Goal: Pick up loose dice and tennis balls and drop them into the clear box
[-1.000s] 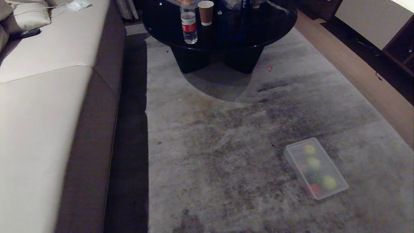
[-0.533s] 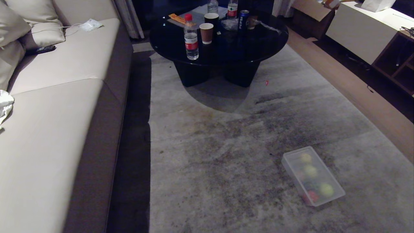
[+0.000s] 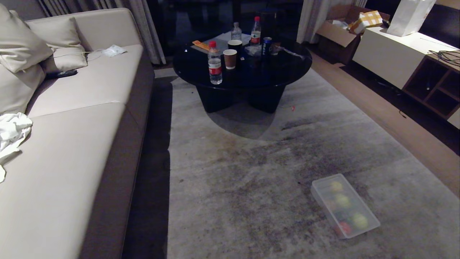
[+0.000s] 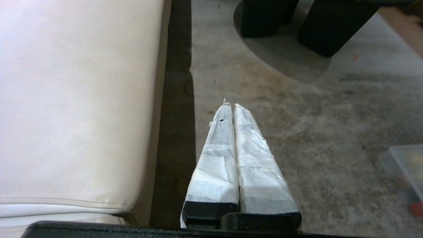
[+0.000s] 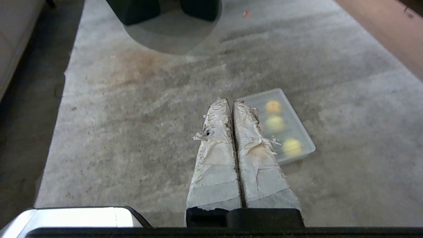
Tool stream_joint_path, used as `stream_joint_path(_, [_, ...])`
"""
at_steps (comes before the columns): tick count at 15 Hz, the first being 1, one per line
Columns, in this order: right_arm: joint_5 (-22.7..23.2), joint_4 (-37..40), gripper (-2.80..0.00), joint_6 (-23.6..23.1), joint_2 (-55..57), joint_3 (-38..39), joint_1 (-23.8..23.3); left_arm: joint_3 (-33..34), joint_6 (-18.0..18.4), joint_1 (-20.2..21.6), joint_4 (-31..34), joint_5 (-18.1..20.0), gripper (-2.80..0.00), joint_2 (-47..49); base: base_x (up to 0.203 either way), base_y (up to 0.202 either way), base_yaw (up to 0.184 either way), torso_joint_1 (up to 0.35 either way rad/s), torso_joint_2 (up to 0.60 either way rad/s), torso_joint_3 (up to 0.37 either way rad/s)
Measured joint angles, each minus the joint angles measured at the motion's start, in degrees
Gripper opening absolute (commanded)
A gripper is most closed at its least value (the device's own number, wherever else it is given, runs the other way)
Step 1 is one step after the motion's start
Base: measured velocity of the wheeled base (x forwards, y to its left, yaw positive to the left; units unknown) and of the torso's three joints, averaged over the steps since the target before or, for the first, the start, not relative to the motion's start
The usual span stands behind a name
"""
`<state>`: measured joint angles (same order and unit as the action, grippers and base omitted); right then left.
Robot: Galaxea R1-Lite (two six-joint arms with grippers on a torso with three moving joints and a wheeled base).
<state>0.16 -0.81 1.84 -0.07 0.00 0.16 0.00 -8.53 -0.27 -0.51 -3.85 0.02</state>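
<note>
The clear box (image 3: 324, 205) lies on the grey carpet at the lower right of the head view, and its translucent top blurs what is inside. Through it I make out two yellow-green tennis balls (image 3: 342, 200), a yellow shape (image 3: 336, 186) and a red die (image 3: 343, 227). No dice or balls lie loose on the carpet in view. My right gripper (image 5: 230, 100) hangs shut and empty above the carpet, with the clear box (image 5: 299, 154) just beyond its tips. Beside the sofa edge my left gripper (image 4: 230, 105) is shut and empty too. Neither arm shows in the head view.
A beige sofa (image 3: 72, 144) with a white cloth (image 3: 10, 133) runs along the left. A round black table (image 3: 251, 77) with bottles and cups stands at the far end of the carpet. A white cabinet (image 3: 395, 54) and a wood floor strip (image 3: 395, 122) lie to the right.
The head camera has tilted up: the whole scene slid down the picture and more of the far room shows. The clear box has kept its place on the carpet.
</note>
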Motion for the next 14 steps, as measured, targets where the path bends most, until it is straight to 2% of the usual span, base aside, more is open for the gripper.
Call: stream_joint_path(14, [0.0,0.0,-2.8,0.0,0.0,0.0,0.0,0.0,0.0,0.0,0.0,0.0,-2.8,0.0,0.0,0.0,0.0,0.002,0.0,0.203])
